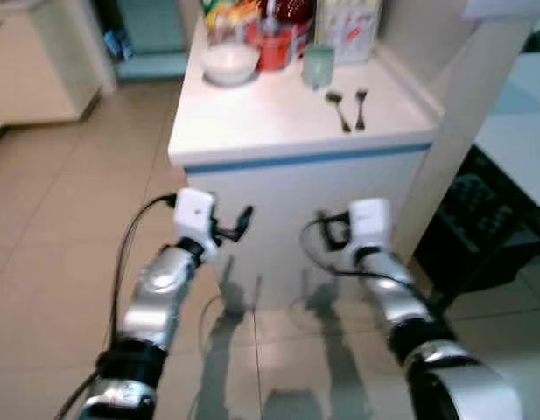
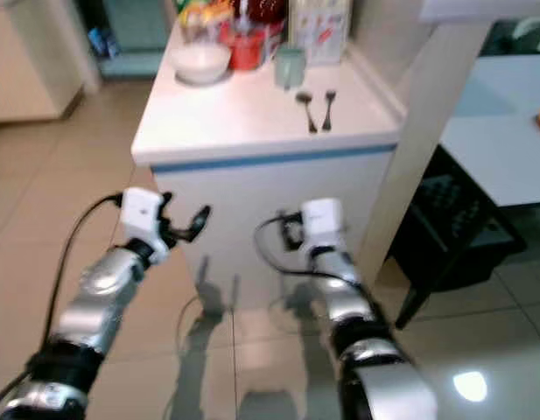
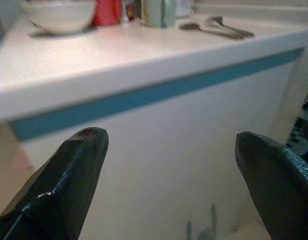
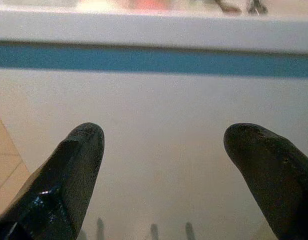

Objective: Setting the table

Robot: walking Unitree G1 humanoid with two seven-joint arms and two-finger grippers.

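A white counter [image 1: 278, 122] with a blue stripe stands before me. On it lie a spoon [image 1: 337, 107] and a fork [image 1: 361, 105] side by side near the right edge. A white bowl [image 1: 230, 63], a red container [image 1: 274, 48] and a pale green cup [image 1: 319, 66] stand further back. My left gripper [image 3: 173, 165] is open, held below the counter's front edge. My right gripper [image 4: 168, 165] is also open, facing the counter's white front panel with nothing between its fingers.
Packets and bottles [image 1: 252, 13] crowd the counter's back. A white table [image 2: 497, 131] stands to the right with a dark crate [image 2: 453, 227] under it. A pale cabinet [image 1: 33, 61] is at the far left. Tiled floor [image 1: 59, 219] lies open on my left.
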